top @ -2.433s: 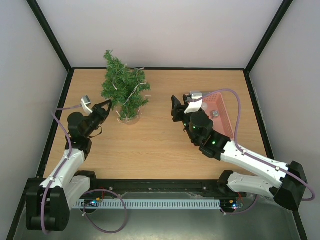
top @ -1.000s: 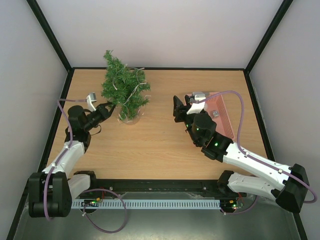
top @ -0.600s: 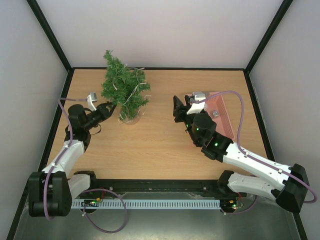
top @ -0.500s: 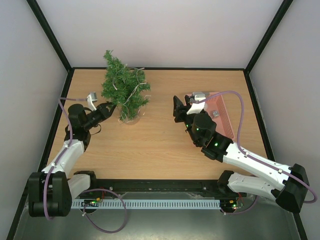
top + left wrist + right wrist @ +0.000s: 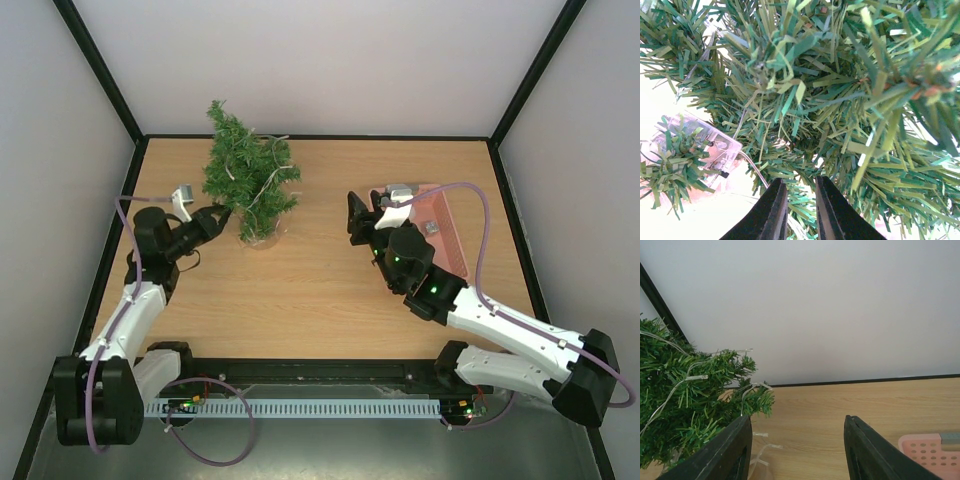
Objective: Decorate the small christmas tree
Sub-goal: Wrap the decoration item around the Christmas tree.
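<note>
Part done: small christmas tree (image 5: 245,180) upright at far left of bench (image 5: 320,270), light string (image 5: 690,377) already draped. Left gripper (image 5: 799,187) jaws barely apart among lower branches, perhaps clear of it. Right gripper (image 5: 797,422) jaws wide, empty; pink basket (image 5: 455,245) contents unplaced.

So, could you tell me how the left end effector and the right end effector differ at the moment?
The left end effector has its fingers only narrowly apart; those of the right end effector stand wide. The left one is right up against the lower branches of the small christmas tree; the right one sits clear of the tree, beside the pink basket. Both have black fingers, and neither plainly holds anything.
</note>
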